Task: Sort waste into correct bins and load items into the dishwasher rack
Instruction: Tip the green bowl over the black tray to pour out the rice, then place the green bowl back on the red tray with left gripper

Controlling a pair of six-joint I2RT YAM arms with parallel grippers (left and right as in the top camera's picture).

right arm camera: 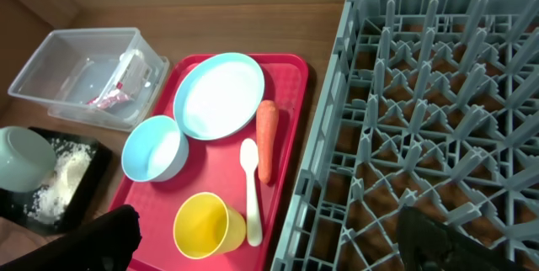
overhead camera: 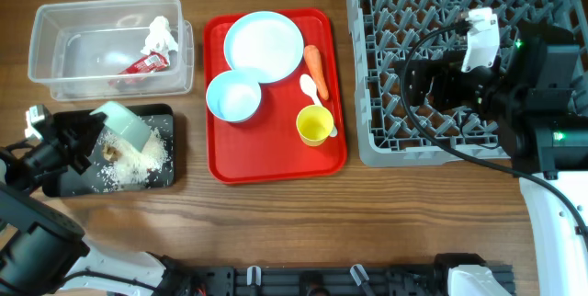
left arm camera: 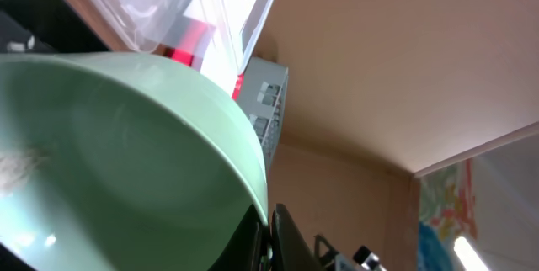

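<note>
The left gripper (overhead camera: 99, 132) is clamped tight on the edge of the pale green bowl (overhead camera: 124, 123), holding it tilted over the black tray (overhead camera: 163, 182) at the near left, where loose white rice (overhead camera: 147, 153) lies. The right gripper (overhead camera: 418, 83) hangs wide open and empty above the dishwasher rack (overhead camera: 386, 140) on the right.

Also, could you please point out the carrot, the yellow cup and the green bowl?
orange carrot (overhead camera: 316, 71), overhead view, middle of its body
small yellow cup (overhead camera: 314, 125), overhead view, inside its open mouth
pale green bowl (overhead camera: 124, 126), overhead view, its visible side
</note>
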